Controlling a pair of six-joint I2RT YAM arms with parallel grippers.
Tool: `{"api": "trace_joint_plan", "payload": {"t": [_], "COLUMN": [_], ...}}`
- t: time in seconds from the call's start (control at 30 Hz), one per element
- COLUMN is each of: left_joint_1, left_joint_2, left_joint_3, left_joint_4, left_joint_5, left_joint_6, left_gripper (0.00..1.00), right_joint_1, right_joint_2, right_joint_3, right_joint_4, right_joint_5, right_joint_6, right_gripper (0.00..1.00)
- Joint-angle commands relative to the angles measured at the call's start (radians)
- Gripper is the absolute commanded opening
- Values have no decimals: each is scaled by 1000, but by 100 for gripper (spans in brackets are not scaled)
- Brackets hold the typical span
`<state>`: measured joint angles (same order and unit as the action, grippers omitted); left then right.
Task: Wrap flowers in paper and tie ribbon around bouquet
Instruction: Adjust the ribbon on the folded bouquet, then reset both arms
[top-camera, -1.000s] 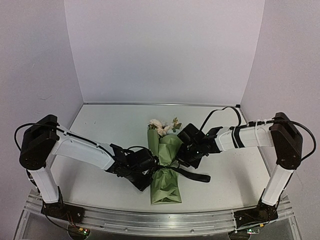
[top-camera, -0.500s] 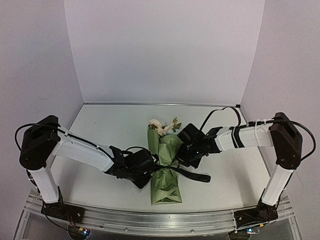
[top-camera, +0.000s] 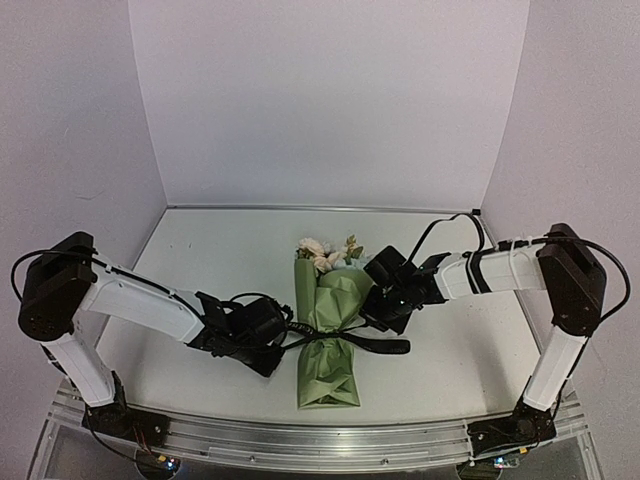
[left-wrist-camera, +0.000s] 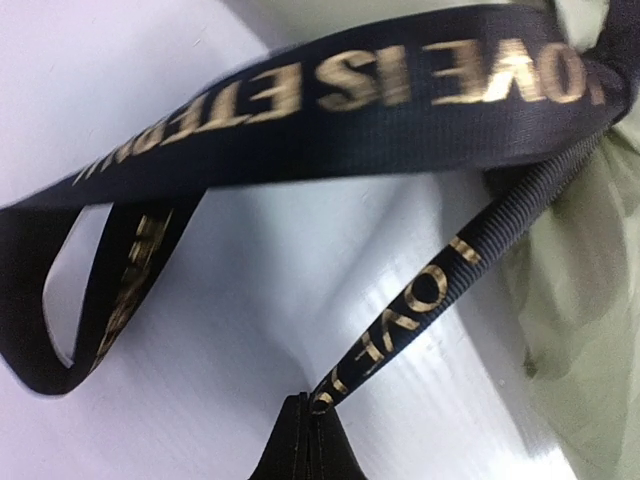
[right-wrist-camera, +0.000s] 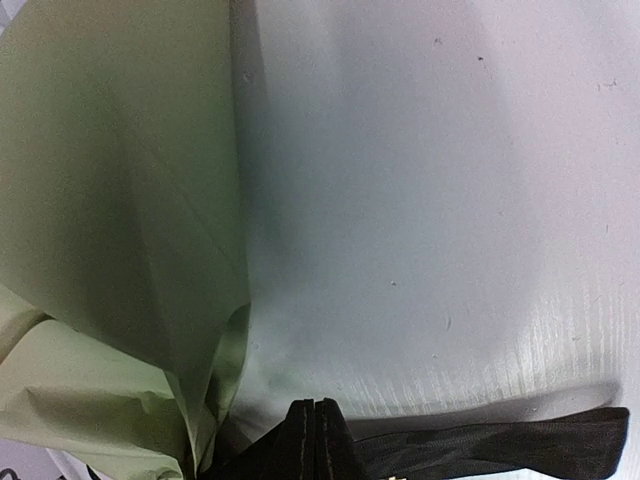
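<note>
Retreating leftward across the table (top-camera: 200, 250) since a second ago, carrying the left gripper (top-camera: 280, 340) clear of the bouquet (top-camera: 328, 365) rather than crowding its side, and snapping jaws that stood apart back then fully together. Clamping now on the ribbon (left-wrist-camera: 400, 90), pinching one gold-lettered strand between the fingertips (left-wrist-camera: 290, 452) in the left wrist view. Stretching that strand up and right toward the pinched waist of the paper (left-wrist-camera: 590, 260), while looping a second, wider strand overhead and down the left side. Holding the right gripper (top-camera: 378, 312) clenched as well, close against the bouquet's right flank, nipping the ribbon's other end, with a flat black tail trailing rightward over the table. Leaving the bouquet lying lengthwise between both grippers near the table's middle, narrow end toward the arm bases, wide end pointing away. Showing the flowers (top-camera: 322, 250) at that far end, cream blooms poking past the olive paper's rim.
</note>
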<state>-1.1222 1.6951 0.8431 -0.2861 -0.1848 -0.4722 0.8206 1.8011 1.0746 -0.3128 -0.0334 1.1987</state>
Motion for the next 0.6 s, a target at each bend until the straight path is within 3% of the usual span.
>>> {"api": "trace_joint_plan", "payload": {"t": [0.0,0.57], "left_joint_1": [27,109], "left_joint_2": [-56,-100], "left_joint_3": [-44,-123], "left_joint_4": [-36,-57], "left_joint_5": [32,103], "left_joint_6": [-64,-131], "left_gripper": [0,0], "right_joint_1": [-20,-66], "right_joint_2": [-33,-80], "right_joint_3": [-15,-65], "right_joint_4": [-4,-18], "right_joint_5": [33,74], "right_joint_6": [-26,-56], "right_gripper": [0,0]}}
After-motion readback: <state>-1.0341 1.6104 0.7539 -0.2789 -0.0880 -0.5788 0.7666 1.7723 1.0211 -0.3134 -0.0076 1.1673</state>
